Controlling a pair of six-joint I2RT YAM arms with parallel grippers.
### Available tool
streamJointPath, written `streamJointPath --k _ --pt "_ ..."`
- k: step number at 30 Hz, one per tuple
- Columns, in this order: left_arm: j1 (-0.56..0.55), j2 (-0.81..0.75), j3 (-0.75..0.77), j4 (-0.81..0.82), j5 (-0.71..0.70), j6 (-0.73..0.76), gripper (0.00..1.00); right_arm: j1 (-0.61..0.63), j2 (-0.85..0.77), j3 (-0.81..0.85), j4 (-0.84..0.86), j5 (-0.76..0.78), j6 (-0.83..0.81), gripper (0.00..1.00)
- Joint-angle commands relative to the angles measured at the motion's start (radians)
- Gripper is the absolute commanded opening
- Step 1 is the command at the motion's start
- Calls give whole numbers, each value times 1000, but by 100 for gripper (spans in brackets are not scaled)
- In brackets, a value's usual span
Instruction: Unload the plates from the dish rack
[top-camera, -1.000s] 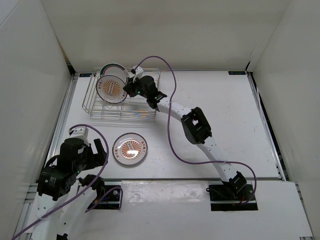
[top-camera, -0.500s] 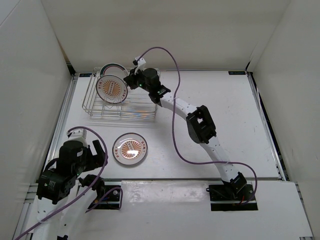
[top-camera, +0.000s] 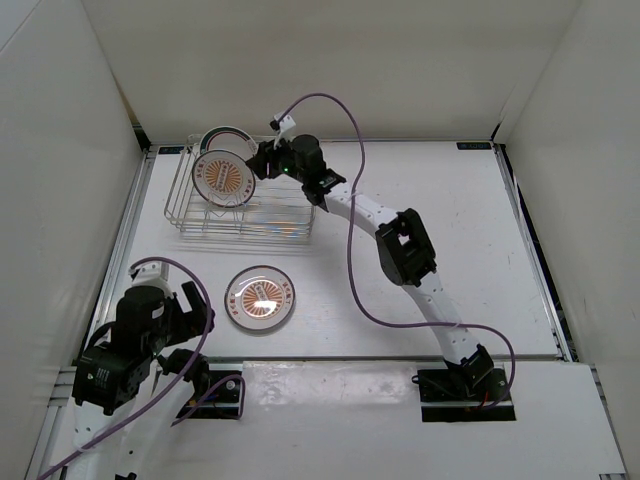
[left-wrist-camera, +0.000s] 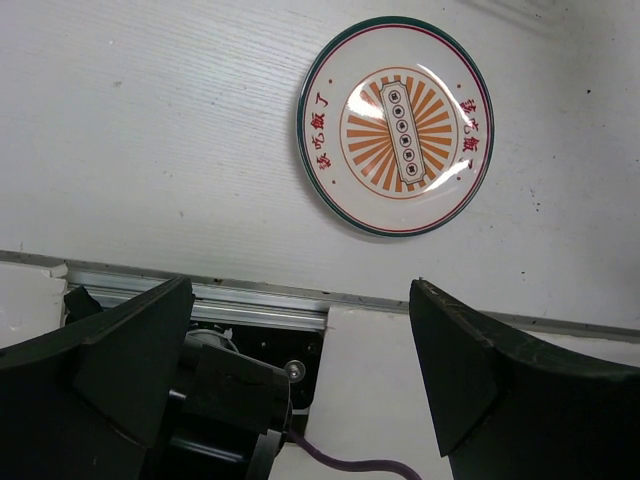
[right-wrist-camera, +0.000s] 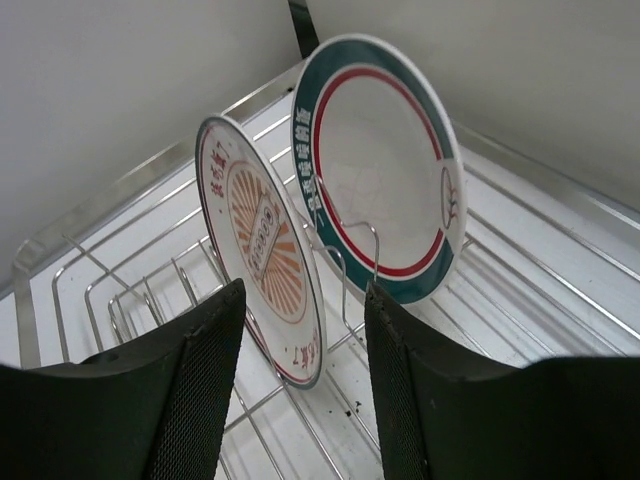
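Observation:
The dish rack (top-camera: 292, 226) stands at the back left and holds two upright plates: an orange sunburst plate (top-camera: 224, 178) in front and a green-and-red rimmed plate (top-camera: 222, 140) behind it. In the right wrist view the sunburst plate (right-wrist-camera: 256, 245) and the rimmed plate (right-wrist-camera: 385, 160) lean on the rack's tines (right-wrist-camera: 540, 270). My right gripper (top-camera: 259, 165) is open at the sunburst plate's right edge, and that plate's lower rim lies in the gap of the right gripper (right-wrist-camera: 303, 330), touching neither finger. A third sunburst plate (top-camera: 260, 297) (left-wrist-camera: 395, 125) lies flat on the table. My left gripper (top-camera: 185, 305) (left-wrist-camera: 300, 310) is open and holds nothing.
White walls close in the table on the left, back and right. A metal rail (left-wrist-camera: 250, 305) runs along the table's near edge, with the left arm's base and purple cable (left-wrist-camera: 360, 465) below it. The right arm's purple cable (top-camera: 345, 150) loops over the table.
My right gripper has risen at the sunburst plate's edge and has opened. The left arm has stayed by the near left corner.

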Motion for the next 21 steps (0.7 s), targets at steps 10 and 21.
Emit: streamJointPath --k 10,21 --pt "-1 48 25 -227 -60 10 100 7 114 77 -5 -30 37 48" --pt "-1 111 54 -254 -62 67 100 22 188 132 36 28 75 30"
